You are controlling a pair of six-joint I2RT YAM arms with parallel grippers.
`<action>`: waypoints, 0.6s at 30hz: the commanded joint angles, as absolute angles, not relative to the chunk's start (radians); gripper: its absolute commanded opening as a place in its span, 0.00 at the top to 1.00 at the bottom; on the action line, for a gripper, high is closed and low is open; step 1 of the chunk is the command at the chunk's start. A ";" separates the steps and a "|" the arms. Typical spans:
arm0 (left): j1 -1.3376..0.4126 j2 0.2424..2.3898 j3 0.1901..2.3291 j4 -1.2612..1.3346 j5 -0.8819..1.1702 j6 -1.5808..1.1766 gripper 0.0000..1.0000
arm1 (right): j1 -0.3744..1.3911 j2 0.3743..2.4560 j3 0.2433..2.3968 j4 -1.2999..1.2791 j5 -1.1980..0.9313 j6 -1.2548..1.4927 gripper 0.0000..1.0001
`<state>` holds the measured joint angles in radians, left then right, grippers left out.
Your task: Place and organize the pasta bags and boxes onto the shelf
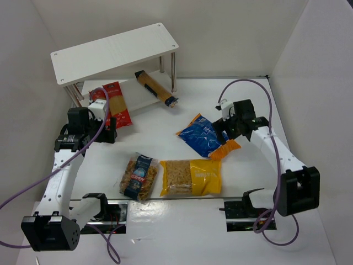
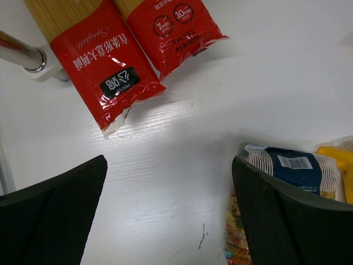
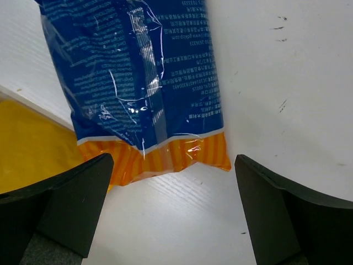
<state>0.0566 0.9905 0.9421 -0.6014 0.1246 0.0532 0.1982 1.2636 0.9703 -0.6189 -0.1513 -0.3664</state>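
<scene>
Right wrist view: right gripper (image 3: 172,165), jaws wide (left gripper (image 2: 168,165) likewise), hovers before the blue-orange bag (image 3: 138,72), where pickup likely needs descent onto its striped end.

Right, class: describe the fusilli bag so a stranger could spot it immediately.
From the white shelf at the back, come forward to the near edge. Two bags lie side by side; the fusilli bag is the left one. It is small and clear with a dark blue label, unlike the large yellow bag.
</scene>
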 commanded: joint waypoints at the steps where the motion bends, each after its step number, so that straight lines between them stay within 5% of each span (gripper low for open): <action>1: 0.061 0.979 0.939 -0.595 0.152 0.067 0.00 | 0.198 1.333 1.048 -0.589 -0.161 -0.446 0.00; 18: 0.061 1.019 0.948 -0.595 0.152 0.067 0.00 | 0.241 1.684 1.118 -0.601 -0.331 -0.569 0.00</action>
<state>0.0566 1.0153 0.9421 -0.6022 0.1349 0.0532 0.2104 1.6562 1.0782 -0.5995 -0.2790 -0.5285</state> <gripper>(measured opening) 0.995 0.994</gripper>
